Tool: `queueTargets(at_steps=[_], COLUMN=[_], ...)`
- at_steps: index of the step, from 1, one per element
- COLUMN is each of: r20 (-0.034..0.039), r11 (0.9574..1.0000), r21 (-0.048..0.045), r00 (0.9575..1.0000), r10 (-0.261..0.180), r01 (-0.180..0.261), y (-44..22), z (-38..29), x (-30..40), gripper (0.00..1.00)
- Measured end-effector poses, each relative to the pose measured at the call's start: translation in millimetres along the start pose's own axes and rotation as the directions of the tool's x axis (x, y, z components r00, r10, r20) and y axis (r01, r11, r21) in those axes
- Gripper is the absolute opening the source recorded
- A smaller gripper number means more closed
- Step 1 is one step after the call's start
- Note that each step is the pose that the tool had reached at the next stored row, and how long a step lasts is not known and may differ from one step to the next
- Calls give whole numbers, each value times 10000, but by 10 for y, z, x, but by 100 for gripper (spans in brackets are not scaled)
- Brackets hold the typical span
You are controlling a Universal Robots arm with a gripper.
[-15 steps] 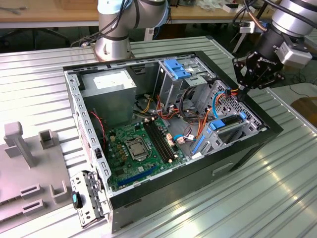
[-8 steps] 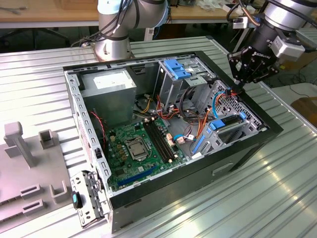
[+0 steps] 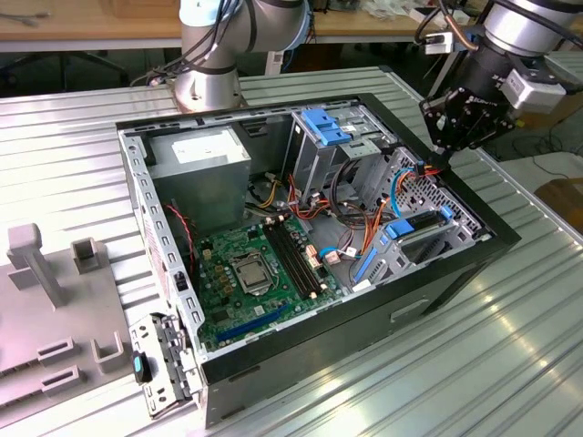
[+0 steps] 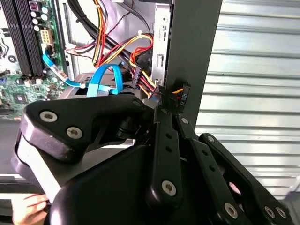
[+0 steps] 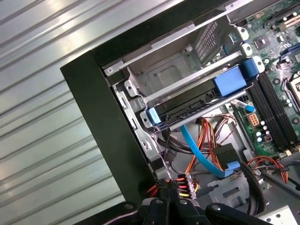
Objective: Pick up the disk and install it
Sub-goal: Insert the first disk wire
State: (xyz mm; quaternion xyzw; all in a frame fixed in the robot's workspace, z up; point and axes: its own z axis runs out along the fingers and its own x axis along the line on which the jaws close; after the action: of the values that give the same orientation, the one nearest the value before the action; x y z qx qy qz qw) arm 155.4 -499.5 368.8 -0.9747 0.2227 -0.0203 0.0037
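The disk [image 5: 187, 101], dark grey with a blue carrier frame and blue end tabs, lies level in the metal drive cage at the case's front corner. In the exterior view the disk [image 3: 421, 226] sits low on the right side of the open computer case [image 3: 492, 238]. My gripper [image 3: 437, 157] hangs above the case's right wall, behind the cage. Its black fingers [image 4: 164, 140] meet at a tip, shut on a black power connector [image 4: 183, 93] with red, yellow and orange wires. In the first wrist view the gripper [image 5: 174, 200] holds that connector [image 5: 176, 186] just inside the case wall, apart from the disk.
The case holds a green motherboard [image 3: 241, 273], a grey box with a white label [image 3: 200, 150], a light-blue slotted bracket [image 3: 323, 123] and loose cables [image 3: 364, 214]. A blue data cable [image 5: 199, 152] runs under the cage. Grey fixtures [image 3: 55, 273] stand on the ribbed table [image 3: 455, 364].
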Motion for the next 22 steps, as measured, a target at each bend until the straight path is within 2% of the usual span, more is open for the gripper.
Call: queueTargets(at_steps=[3,5,8,13,16,22], r20=[-93,-189,-281,-370,-442,-655], r11=[9997,9992,9985,9956,9914,9772], r21=[52,90,101,153,193,290], r00=[9997,9991,9982,9951,9908,9759], r10=[-235,-390,-529,-918,-1282,-2082], r01=[236,392,532,925,1292,2105], y=[-2,-10,-23,-35,-35,-35], z=[1,-7,-24,-31,-31,-31], x=[-1,-5,-10,-15,-16,-16], gripper=[11,11,11,11,11,11])
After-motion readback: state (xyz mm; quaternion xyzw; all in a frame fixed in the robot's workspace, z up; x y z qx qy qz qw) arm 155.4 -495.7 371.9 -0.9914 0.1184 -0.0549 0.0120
